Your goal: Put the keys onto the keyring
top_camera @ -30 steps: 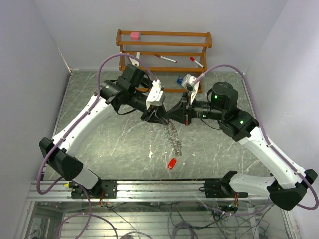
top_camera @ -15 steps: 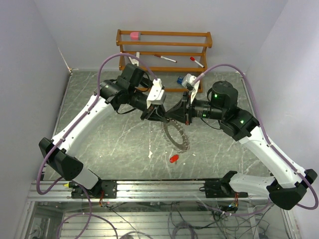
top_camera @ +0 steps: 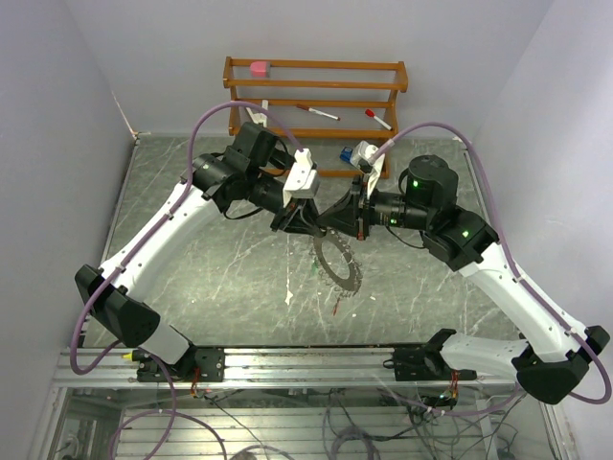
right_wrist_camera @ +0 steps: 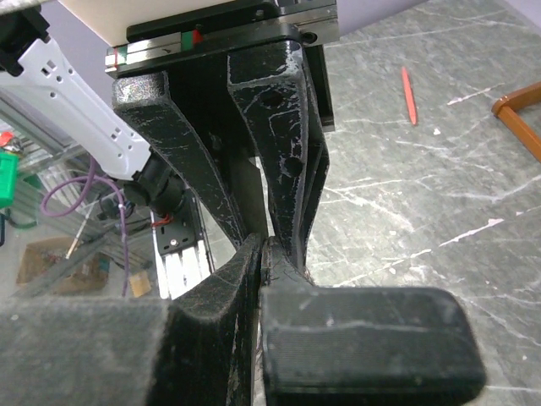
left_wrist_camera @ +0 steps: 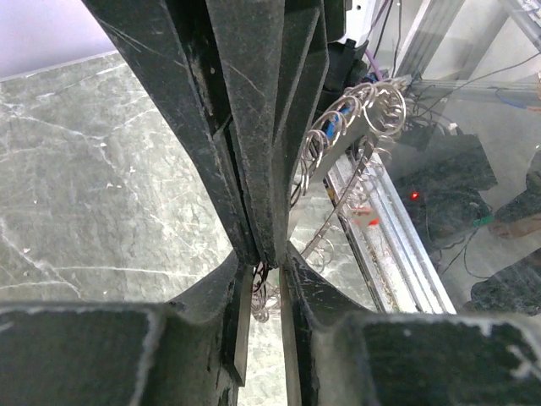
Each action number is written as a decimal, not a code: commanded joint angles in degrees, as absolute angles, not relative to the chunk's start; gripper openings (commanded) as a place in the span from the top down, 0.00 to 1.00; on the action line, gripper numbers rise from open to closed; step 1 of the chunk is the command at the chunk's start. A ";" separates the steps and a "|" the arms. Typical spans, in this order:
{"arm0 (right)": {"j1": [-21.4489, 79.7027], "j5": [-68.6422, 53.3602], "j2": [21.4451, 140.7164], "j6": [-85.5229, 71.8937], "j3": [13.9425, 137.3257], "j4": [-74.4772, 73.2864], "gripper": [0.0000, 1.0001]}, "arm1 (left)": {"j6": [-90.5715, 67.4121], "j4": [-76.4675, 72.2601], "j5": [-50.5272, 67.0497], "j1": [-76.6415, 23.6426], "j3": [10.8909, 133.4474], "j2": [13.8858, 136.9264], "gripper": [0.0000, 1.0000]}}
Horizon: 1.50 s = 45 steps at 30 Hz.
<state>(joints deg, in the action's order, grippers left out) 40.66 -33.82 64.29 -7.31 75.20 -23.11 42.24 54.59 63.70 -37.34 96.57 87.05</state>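
Seen from above, the top arc of the large thin grey toothed metal ring [top_camera: 337, 261] is hidden where the left claw [top_camera: 305, 222] and right claw [top_camera: 332, 222] meet. The small red piece [top_camera: 335, 307] hanging from the ring is too small to identify. In the left wrist view, black fingers [left_wrist_camera: 254, 127] cover all but one arc of the ring.

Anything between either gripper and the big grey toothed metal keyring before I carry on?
Nothing visible. The left gripper is part open and the right gripper is shut, fingertips on the upper rim of the large grey toothed metal keyring, which hangs below them.
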 commanded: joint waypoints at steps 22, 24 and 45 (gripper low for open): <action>41.06 -35.92 63.29 -10.38 74.19 -14.24 0.82 | 46.21 55.05 65.88 -37.88 95.11 86.13 0.93; 41.10 -35.23 62.93 -10.49 74.10 -14.00 0.74 | 46.88 55.41 65.90 -37.85 94.95 86.00 0.93; 39.30 -28.00 56.44 -4.55 71.58 -23.69 0.45 | 51.06 57.02 62.49 -37.88 96.60 85.57 0.93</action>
